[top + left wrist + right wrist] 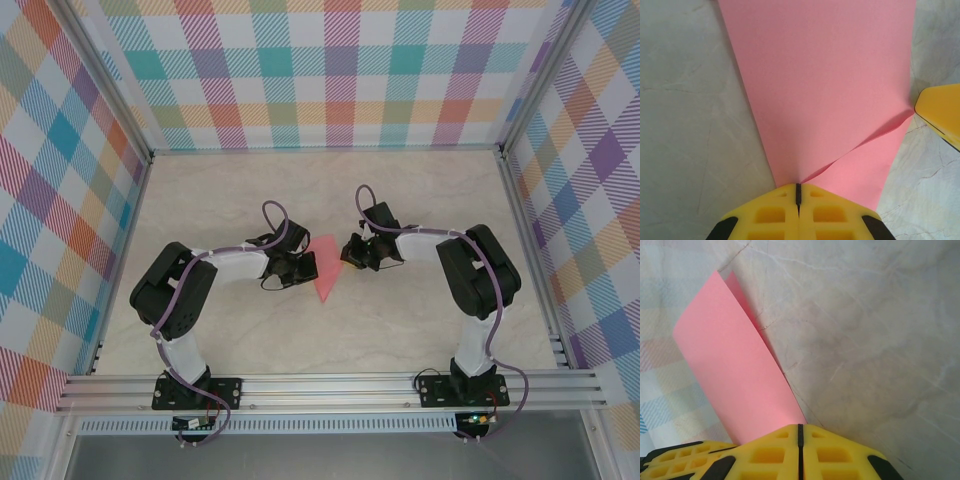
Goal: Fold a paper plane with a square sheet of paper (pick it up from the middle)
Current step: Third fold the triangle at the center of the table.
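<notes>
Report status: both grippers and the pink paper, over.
Left gripper shut, tips against paper. Right gripper shut on lifted paper flap. Paper part-folded on table. Nothing blocking.

My rig, counted: one table [420, 330], one square sheet of paper [326, 275], two arms [175, 295], each with one gripper, left gripper [300, 268] and right gripper [352, 250], four yellow fingers [775, 212], three plaid walls [330, 70].

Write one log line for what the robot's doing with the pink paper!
stage: folding | paper: on table, one flap raised | left gripper: shut, at paper's left edge | right gripper: shut, against raised flap
</notes>
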Available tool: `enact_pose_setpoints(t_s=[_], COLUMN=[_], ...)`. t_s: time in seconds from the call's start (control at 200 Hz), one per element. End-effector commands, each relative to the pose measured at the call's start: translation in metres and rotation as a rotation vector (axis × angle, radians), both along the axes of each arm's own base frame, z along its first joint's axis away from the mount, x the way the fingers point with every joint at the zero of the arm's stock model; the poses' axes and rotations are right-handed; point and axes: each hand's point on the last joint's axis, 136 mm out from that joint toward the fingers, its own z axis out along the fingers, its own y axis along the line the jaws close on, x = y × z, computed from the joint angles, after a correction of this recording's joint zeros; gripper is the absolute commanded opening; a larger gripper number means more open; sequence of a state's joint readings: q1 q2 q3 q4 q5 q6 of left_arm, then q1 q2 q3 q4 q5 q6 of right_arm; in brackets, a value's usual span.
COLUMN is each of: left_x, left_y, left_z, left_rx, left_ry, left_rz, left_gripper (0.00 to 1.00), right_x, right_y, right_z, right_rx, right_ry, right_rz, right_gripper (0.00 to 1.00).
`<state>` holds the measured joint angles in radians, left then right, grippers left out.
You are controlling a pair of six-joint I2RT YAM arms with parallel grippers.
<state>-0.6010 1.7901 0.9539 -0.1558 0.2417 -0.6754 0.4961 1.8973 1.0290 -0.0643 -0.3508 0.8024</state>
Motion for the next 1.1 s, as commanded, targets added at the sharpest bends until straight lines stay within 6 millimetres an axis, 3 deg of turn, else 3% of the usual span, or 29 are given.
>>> enact_pose_setpoints(t_s=[0.0, 0.115, 0.2, 0.285, 0.395, 0.59, 0.725, 1.095], left_x=[-0.035, -0.034, -0.033, -0.033, -0.033, -0.036, -0.037, -0.033], left_y=[0.043, 0.041, 0.041, 0.041, 0.041, 0.043, 0.043, 0.038], left_z=[-0.050, -0.049, -0.049, -0.049, -0.049, -0.051, -0.052, -0.051], left_rx=[0.222, 0.219, 0.218, 0.217, 0.216, 0.222, 0.225, 0.212], left_ry=[0.139, 0.136, 0.134, 0.134, 0.132, 0.141, 0.143, 0.114], left_rz=[0.016, 0.015, 0.016, 0.017, 0.021, 0.030, 0.034, 0.039], left_gripper=[0.04, 0.04, 0.04, 0.04, 0.04, 0.04, 0.04, 0.04], right_x=[0.003, 0.008, 0.012, 0.010, -0.009, -0.065, -0.092, -0.107], right_y=[0.000, -0.014, -0.020, -0.015, 0.002, 0.029, 0.042, 0.059], right_z=[-0.003, 0.003, 0.021, 0.045, 0.062, 0.054, 0.049, 0.026], right_rx=[-0.008, -0.091, -0.110, -0.058, 0.032, 0.185, 0.227, 0.227], right_ry=[0.010, -0.012, -0.066, -0.121, -0.131, -0.018, 0.032, 0.097], right_rz=[0.011, -0.022, -0.041, -0.019, 0.061, 0.152, 0.192, 0.229], right_gripper=[0.08, 0.08, 0.08, 0.09, 0.09, 0.08, 0.08, 0.07])
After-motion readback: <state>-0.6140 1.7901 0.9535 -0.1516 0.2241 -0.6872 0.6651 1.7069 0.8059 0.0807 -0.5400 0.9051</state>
